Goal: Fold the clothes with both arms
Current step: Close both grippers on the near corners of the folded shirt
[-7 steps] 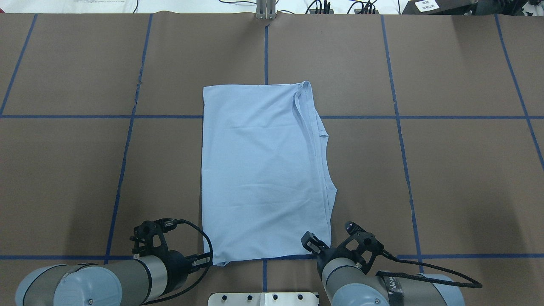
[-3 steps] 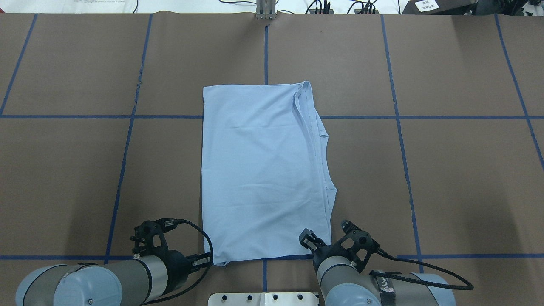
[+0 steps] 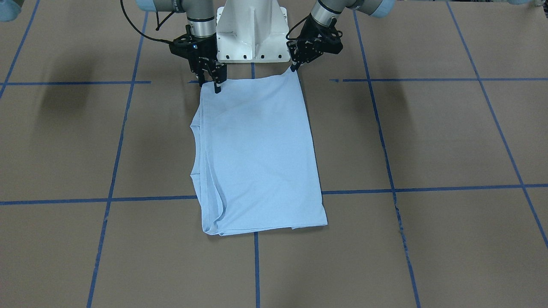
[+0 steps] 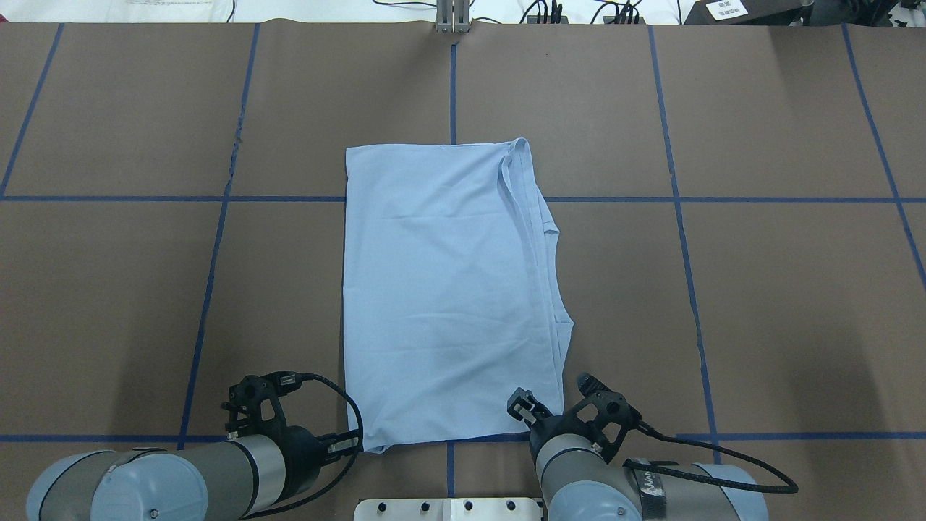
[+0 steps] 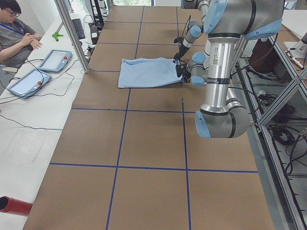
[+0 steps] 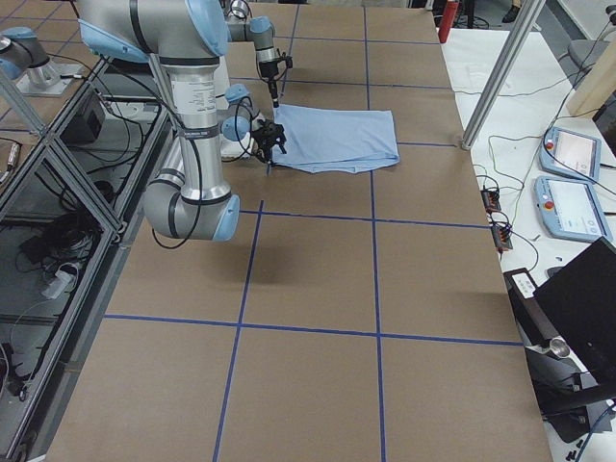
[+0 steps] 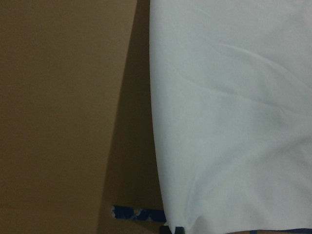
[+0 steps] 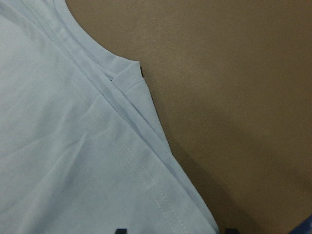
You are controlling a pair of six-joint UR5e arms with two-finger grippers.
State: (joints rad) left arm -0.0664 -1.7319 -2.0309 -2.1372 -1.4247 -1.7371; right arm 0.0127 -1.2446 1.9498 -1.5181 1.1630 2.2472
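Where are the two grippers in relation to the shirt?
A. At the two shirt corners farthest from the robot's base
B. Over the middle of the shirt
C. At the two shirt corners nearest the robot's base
C: the left gripper and the right gripper each sit at a corner of the shirt, on its edge beside the white base.

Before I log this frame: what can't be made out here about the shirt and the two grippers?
- T-shirt: no print or neck label shows in any view. Only plain fabric faces the cameras.
- Left gripper: I cannot tell how much of the shirt's corner it grips. Its wrist covers the fingers in the overhead view, they hide the pinched cloth in the front view, and its own camera shows no clear fingers.
- Right gripper: its wrist view's bottom edge cuts off the fingertips, so contact with the cloth is unclear.
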